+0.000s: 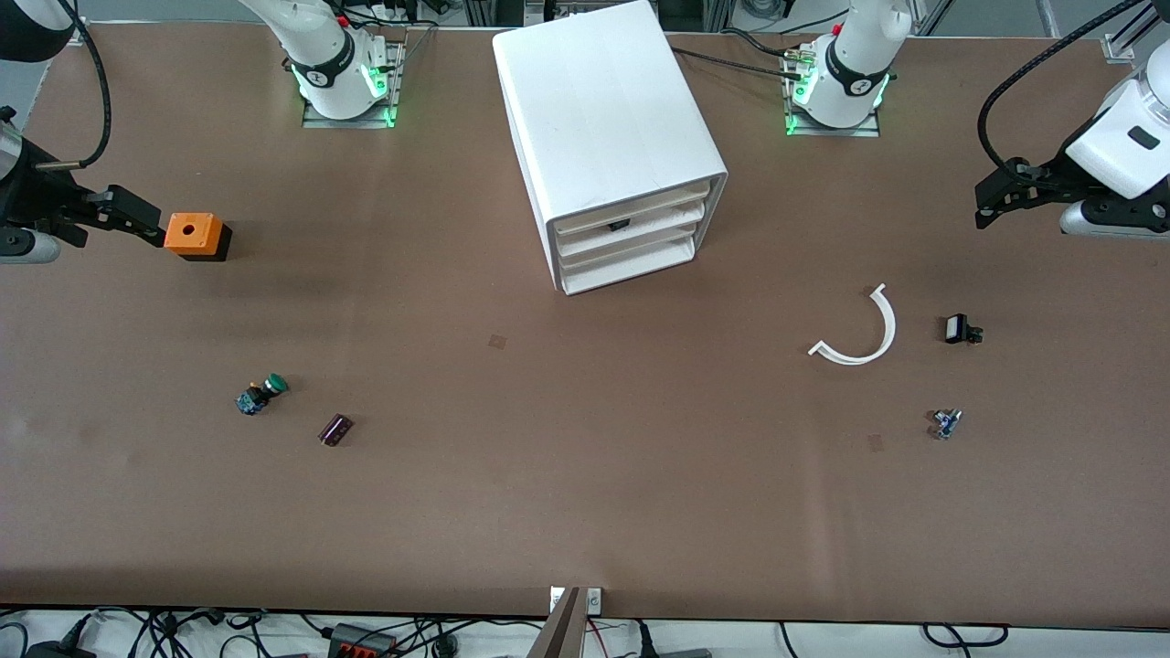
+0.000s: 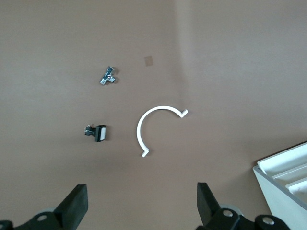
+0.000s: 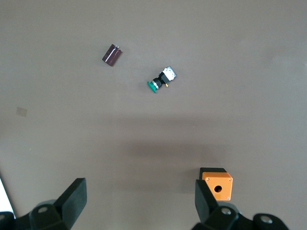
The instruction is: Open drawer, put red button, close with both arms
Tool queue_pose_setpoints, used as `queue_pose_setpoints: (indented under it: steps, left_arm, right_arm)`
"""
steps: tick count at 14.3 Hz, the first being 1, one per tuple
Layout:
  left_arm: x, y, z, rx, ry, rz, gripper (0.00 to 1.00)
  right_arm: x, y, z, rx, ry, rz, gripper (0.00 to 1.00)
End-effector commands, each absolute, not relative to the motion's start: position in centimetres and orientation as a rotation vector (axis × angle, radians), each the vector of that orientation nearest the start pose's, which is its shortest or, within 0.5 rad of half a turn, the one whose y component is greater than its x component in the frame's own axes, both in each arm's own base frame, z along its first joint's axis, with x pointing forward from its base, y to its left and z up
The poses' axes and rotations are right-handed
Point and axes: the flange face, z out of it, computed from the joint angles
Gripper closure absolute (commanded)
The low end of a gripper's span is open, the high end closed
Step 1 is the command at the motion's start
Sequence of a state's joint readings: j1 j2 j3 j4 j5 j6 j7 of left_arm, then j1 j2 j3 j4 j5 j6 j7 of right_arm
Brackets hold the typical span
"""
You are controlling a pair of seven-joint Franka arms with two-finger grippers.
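Observation:
The white cabinet [image 1: 608,128] stands mid-table between the arm bases, its drawers [image 1: 631,239] all pushed in; a small dark spot shows on their fronts. Its corner also shows in the left wrist view [image 2: 288,187]. The red button is out of view in every frame. My left gripper [image 1: 987,206] hangs open and empty over bare table at the left arm's end, and is also seen in the left wrist view [image 2: 141,201]. My right gripper [image 1: 146,219] hangs open and empty at the right arm's end, right beside the orange cube [image 1: 195,235], and is also seen in the right wrist view [image 3: 139,199].
A green-capped button [image 1: 263,393] [image 3: 160,81] and a dark purple cylinder [image 1: 335,429] [image 3: 112,54] lie nearer the front camera than the orange cube [image 3: 218,184]. A white curved strip [image 1: 859,334] [image 2: 153,129], a black-and-white part [image 1: 958,329] [image 2: 98,132] and a small metal part [image 1: 946,422] [image 2: 109,76] lie toward the left arm's end.

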State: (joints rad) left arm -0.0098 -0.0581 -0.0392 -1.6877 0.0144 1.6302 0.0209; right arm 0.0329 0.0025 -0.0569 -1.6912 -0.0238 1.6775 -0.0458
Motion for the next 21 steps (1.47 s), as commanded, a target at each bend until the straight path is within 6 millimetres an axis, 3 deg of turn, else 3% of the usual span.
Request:
queue_pose_setpoints:
  steps: [1, 11, 21]
  left_arm:
    - [54.1, -2.7, 60.1, -3.165, 0.118, -0.005, 0.0]
    - [54.4, -3.6, 60.7, -3.158, 0.144, 0.025, 0.0]
    - [55.4, -3.0, 60.6, -3.16, 0.13, 0.034, 0.0]
  right_arm:
    - [55.7, -1.4, 57.1, -3.168, -0.037, 0.033, 0.0]
    - [56.1, -1.4, 56.9, -3.162, -0.034, 0.03, 0.0]
    - [56.3, -1.7, 56.7, -3.167, -0.03, 0.031, 0.0]
